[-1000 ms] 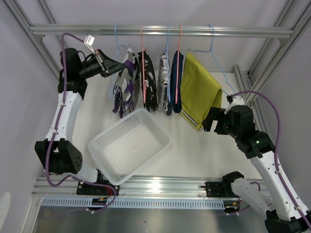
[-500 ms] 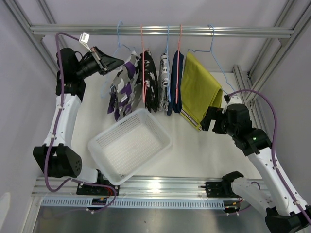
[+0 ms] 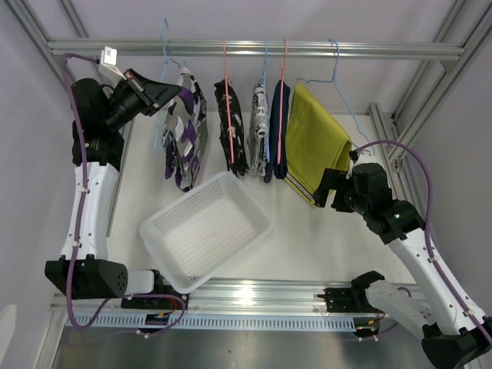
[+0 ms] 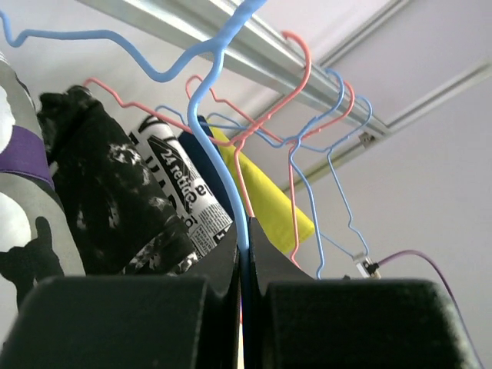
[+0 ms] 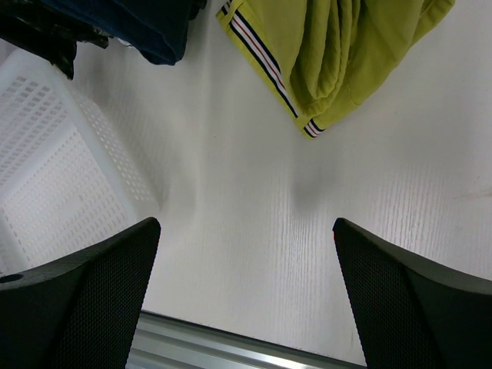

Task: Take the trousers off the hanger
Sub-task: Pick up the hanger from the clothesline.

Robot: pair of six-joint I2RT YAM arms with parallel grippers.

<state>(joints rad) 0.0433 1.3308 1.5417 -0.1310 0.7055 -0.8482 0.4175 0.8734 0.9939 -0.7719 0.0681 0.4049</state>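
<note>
My left gripper (image 3: 159, 92) (image 4: 244, 244) is shut on the wire of a blue hanger (image 3: 163, 58) (image 4: 231, 184). This hanger carries the purple-grey-white camouflage trousers (image 3: 181, 131) (image 4: 21, 177), held apart at the rail's left end. Four other trousers hang in a row: black-and-white splotched (image 3: 231, 127), white with black print (image 3: 259, 123), navy (image 3: 279, 131), and mustard yellow (image 3: 315, 142) (image 5: 330, 54). My right gripper (image 3: 328, 188) (image 5: 246, 254) is open and empty, just below the yellow pair's striped hem.
A white perforated basket (image 3: 204, 229) (image 5: 54, 169) sits on the table below the hanging clothes. The metal rail (image 3: 377, 51) spans the back, with frame posts at both sides. Pink and blue hangers (image 4: 338, 154) crowd the rail's middle.
My left gripper has moved left and up with the blue hanger, so the camouflage trousers have swung away from the other pairs. The right arm has edged slightly toward the yellow pair.
</note>
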